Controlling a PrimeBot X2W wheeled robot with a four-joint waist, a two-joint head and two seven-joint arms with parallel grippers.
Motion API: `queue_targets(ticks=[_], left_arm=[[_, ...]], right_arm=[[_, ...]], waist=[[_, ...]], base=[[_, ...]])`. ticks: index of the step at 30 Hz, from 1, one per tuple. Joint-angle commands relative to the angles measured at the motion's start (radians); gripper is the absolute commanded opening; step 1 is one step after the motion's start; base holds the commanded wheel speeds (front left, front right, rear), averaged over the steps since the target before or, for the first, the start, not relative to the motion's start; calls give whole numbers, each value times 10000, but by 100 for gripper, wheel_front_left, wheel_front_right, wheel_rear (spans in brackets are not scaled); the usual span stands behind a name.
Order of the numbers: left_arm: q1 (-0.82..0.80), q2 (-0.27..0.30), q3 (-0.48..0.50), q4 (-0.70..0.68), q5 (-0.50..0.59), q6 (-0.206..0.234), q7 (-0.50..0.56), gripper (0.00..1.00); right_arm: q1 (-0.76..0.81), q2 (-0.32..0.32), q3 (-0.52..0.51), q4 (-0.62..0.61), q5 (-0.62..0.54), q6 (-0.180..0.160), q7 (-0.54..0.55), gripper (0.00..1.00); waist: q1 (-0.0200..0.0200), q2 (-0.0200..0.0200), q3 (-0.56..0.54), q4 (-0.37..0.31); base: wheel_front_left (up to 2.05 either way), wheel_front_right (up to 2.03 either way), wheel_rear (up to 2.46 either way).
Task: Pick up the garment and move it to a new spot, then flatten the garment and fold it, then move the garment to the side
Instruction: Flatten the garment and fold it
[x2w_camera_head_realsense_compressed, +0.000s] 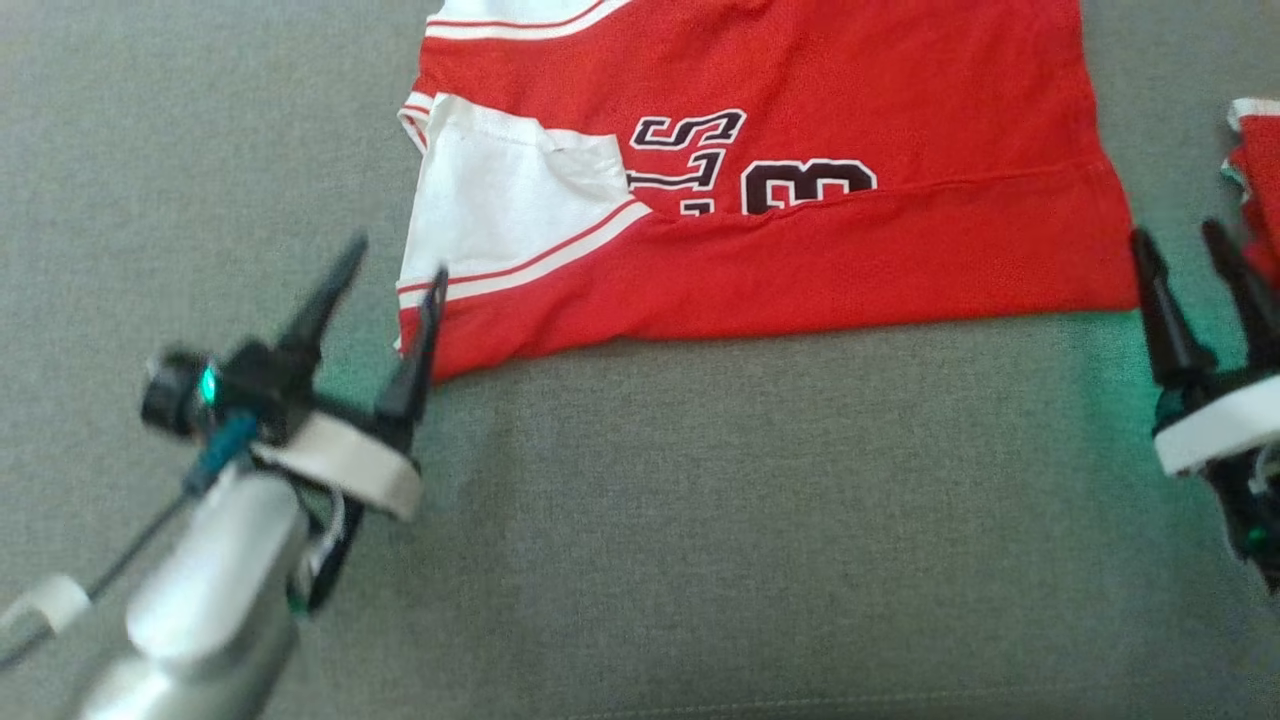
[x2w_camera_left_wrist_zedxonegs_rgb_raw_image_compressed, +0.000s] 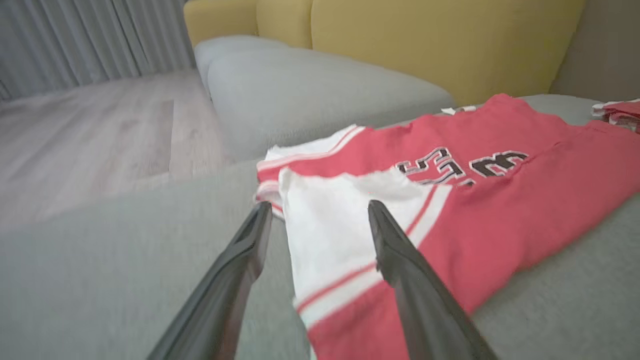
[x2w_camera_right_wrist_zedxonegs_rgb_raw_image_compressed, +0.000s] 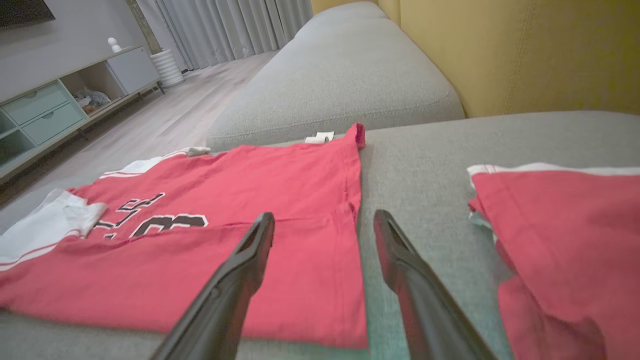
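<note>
On the grey sofa seat (x2w_camera_head_realsense_compressed: 700, 520) the red jersey (x2w_camera_head_realsense_compressed: 850, 90) lies spread flat, its near edge folded up over part of the black number and letters, with a white sleeve panel trimmed in red and white stripes at its left end. The left hand (x2w_camera_head_realsense_compressed: 397, 260) sits at the jersey's near left corner, its two dark fingers apart and holding nothing. In the left wrist view one finger stands over the bare grey cloth and the other over the white sleeve; whether either touches the cloth cannot be told. The right hand (x2w_camera_head_realsense_compressed: 1176, 232) sits just beside the jersey's near right corner, fingers likewise apart and empty, one over the red hem and one over the strip of sofa seat to the jersey's right. Past that strip lies a second red garment (x2w_camera_right_wrist_zedxonegs_rgb_raw_image_compressed: 560, 225) with white trim, apart from the jersey. Behind the jersey rises a mustard-yellow backrest (x2w_camera_left_wrist_zedxonegs_rgb_raw_image_compressed: 440, 40), and beyond its left end a second grey cushion (x2w_camera_left_wrist_zedxonegs_rgb_raw_image_compressed: 300, 90) runs away across the room. Farther beyond the jersey's left end are a pale wooden floor (x2w_camera_left_wrist_zedxonegs_rgb_raw_image_compressed: 90, 130), grey curtains (x2w_camera_left_wrist_zedxonegs_rgb_raw_image_compressed: 90, 40) and a low cabinet (x2w_camera_right_wrist_zedxonegs_rgb_raw_image_compressed: 45, 110) with pale green drawers.
</note>
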Motion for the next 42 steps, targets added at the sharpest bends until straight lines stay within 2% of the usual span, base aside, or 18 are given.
queue_targets(ticks=[1,3,8,14,15,16,17,20,29,30,31,32,42], left_arm=[[162,233,498,-391,-269,277,160,100],[657,173,589,-536,-537,593,441,100],[1313,123,542,-730,-949,894,1225,100],[1544,400,325,-867,-902,1261,2221,100],[1579,428,280,-933,-932,1235,2349,78],[1613,458,240,-1017,-959,1201,2448,36],[1652,488,197,-1110,-1003,1140,2550,0],[1666,649,136,-1414,-1044,985,2688,0],[1541,1031,161,-1876,-922,985,2703,0],[1544,1057,157,-1899,-927,977,2713,0],[1544,1078,158,-1924,-940,968,2723,0],[1544,1102,137,-1967,-951,950,2747,0],[2412,1255,-60,-2528,-1052,1004,2497,0]], right_arm=[[286,-152,1,-259,-97,65,-134,100],[401,-78,6,-288,-80,65,-134,100],[491,11,17,-302,-24,65,-134,100],[337,60,362,-185,149,65,-135,100],[294,57,435,-137,194,65,-135,100],[253,49,512,-60,241,65,-135,100],[210,42,581,37,294,65,-135,100],[83,61,780,514,592,65,-65,100],[-682,205,1474,1836,1248,65,525,98],[-738,275,1521,1993,1467,65,711,76],[-797,300,1661,2079,1605,65,931,42],[-866,240,1904,2226,1840,65,1242,0],[-416,-763,2982,1930,2109,65,902,0]], waist=[[2,0,-94,-46],[2,0,-125,-63],[2,0,-110,-102],[2,0,19,-221],[2,0,26,-231],[2,0,29,-235],[2,0,27,-232],[2,0,4,-167],[2,0,-99,48],[2,0,-121,64],[2,0,-141,81],[2,0,-203,135],[2,0,-936,139]], base=[[0,0,0],[0,0,0],[0,0,0],[0,0,0],[0,0,0],[0,0,0],[0,0,0],[0,0,0],[0,0,0],[0,0,0],[0,0,0],[0,0,0],[0,0,0]])
